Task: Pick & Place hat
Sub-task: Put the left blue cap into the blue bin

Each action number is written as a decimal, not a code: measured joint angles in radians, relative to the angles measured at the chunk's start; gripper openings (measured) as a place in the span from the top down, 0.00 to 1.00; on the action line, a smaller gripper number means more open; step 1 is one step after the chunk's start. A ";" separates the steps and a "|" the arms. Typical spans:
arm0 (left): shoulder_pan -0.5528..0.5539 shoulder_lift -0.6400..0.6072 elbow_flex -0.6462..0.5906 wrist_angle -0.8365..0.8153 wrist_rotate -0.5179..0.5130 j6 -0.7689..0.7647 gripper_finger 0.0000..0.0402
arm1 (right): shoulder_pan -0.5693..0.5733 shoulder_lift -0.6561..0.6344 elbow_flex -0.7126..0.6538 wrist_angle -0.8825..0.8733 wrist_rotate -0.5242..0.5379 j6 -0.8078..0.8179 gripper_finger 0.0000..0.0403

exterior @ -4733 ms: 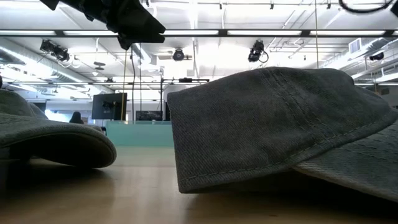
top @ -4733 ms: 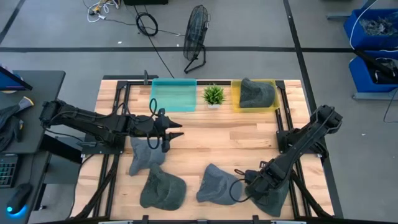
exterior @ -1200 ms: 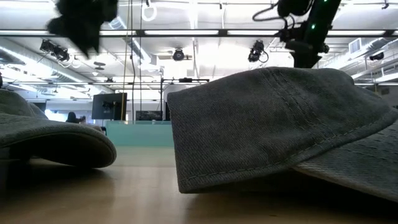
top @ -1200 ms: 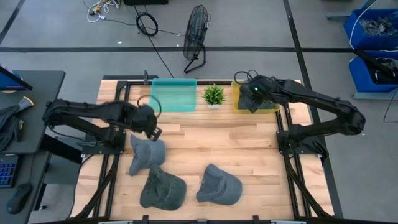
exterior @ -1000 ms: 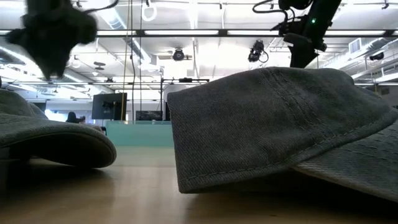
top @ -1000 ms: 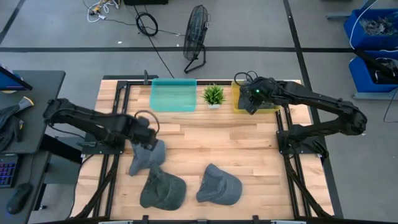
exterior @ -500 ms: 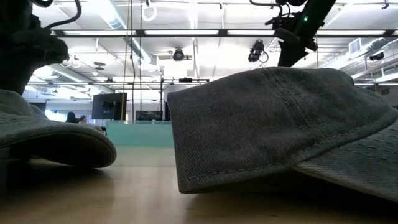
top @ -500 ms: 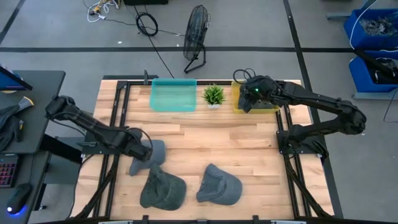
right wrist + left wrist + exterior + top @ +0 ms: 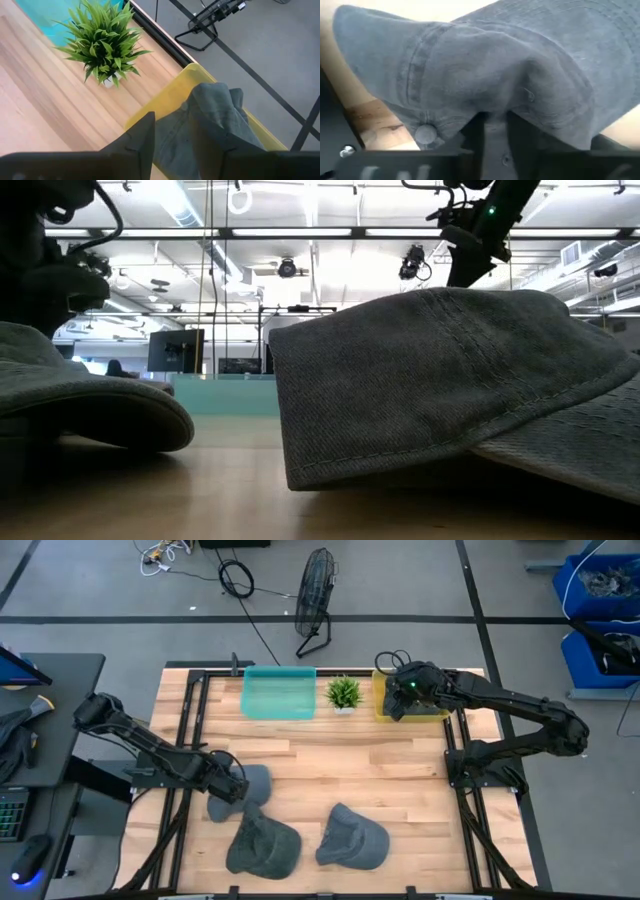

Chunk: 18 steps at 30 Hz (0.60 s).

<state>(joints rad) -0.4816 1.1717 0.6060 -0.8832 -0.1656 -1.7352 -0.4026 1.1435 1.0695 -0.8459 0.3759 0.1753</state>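
Observation:
Three grey hats lie on the wooden table in the high view: a left one (image 9: 254,780), one near the front edge (image 9: 262,845) and one at front centre (image 9: 352,837). My left gripper (image 9: 234,790) points down onto the left hat (image 9: 470,65) and is shut on its cloth. Another grey hat (image 9: 212,117) lies in the yellow bin (image 9: 379,708) at the back right. My right gripper (image 9: 182,150) hovers open above that bin, holding nothing. My left gripper pinches a bunched fold of the left hat's crown (image 9: 494,107) between its two fingers, close to the top button (image 9: 426,134). The fingers come from above, pointing down. The cloth creases toward the fingers. The hat lies on the table.
A teal bin (image 9: 280,692) stands at the back centre-left, with a small potted plant (image 9: 344,692) between it and the yellow bin. The middle of the table (image 9: 350,765) is bare wood. A fan (image 9: 315,590) stands on the floor beyond the table.
My left gripper has come down and toward the table's near edge, from above the left hat onto its crown. The hat at the front right has gone from the table into the yellow bin.

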 joint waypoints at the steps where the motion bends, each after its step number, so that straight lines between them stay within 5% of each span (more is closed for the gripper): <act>1: 0.000 0.000 0.000 0.008 -0.010 0.003 0.88 | 0.000 0.000 0.000 0.000 0.000 0.000 0.69; 4: 0.000 0.000 0.000 0.064 -0.056 0.070 0.97 | 0.000 0.000 0.000 0.000 0.000 0.000 0.69; 18: 0.003 0.000 0.096 0.176 -0.225 0.297 0.99 | 0.000 0.000 0.000 0.000 0.000 0.000 0.69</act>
<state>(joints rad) -0.4789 1.1713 0.7024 -0.7075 -0.3907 -1.4381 -0.4026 1.1439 1.0695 -0.8457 0.3763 0.1749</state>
